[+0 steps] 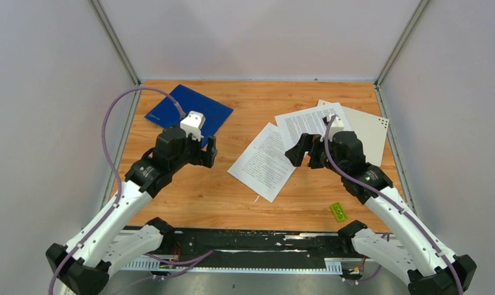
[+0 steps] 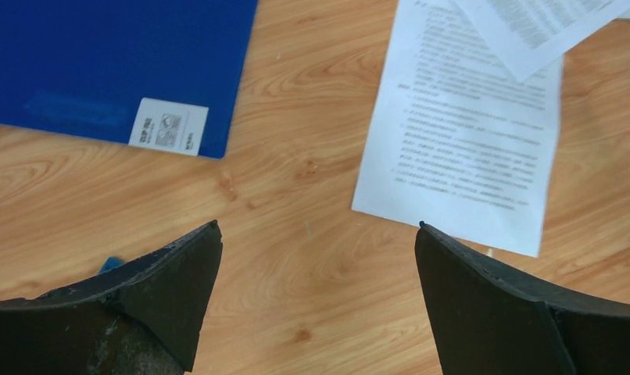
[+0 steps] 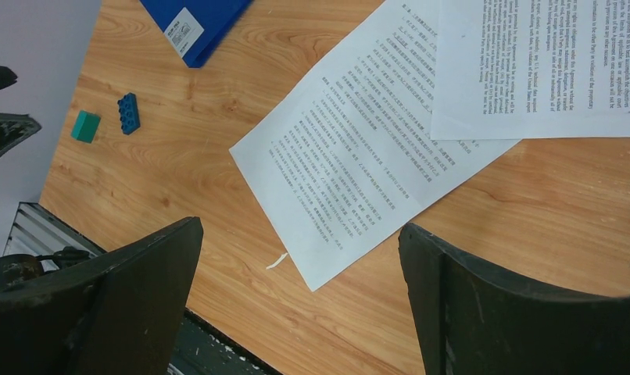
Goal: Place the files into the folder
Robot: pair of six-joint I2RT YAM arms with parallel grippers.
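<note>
Wooden table [image 1: 202, 190].

Blue folder [image 1: 188, 110]: lies flat and closed at the far left of the table, with a white label [image 2: 168, 126] at one corner. No paper is on it or in it.

Files: both lie right of centre, well apart from the folder.
- The near printed sheet [image 1: 263, 161] lies flat and askew on bare wood.
- The far printed sheet [image 1: 309, 120] overlaps the far right corner of the near sheet, and its right part rests on a pale grey cover [image 1: 368, 129] by the right edge.

Left gripper [image 1: 209, 152]: above the wood just near of the folder. Fingers are spread wide, with nothing between them.

Right gripper [image 1: 300, 152]: over the overlap of the two sheets. Fingers are spread wide, with nothing held. It is not in contact with the paper.

Other items:
- A green block [image 1: 338, 212] sits near the right front edge.
- A blue brick [image 3: 128, 113] and a teal block [image 3: 85, 125] sit side by side by the left edge.
- A small white scrap [image 3: 277, 260] lies just beside the near corner of the near sheet.
</note>
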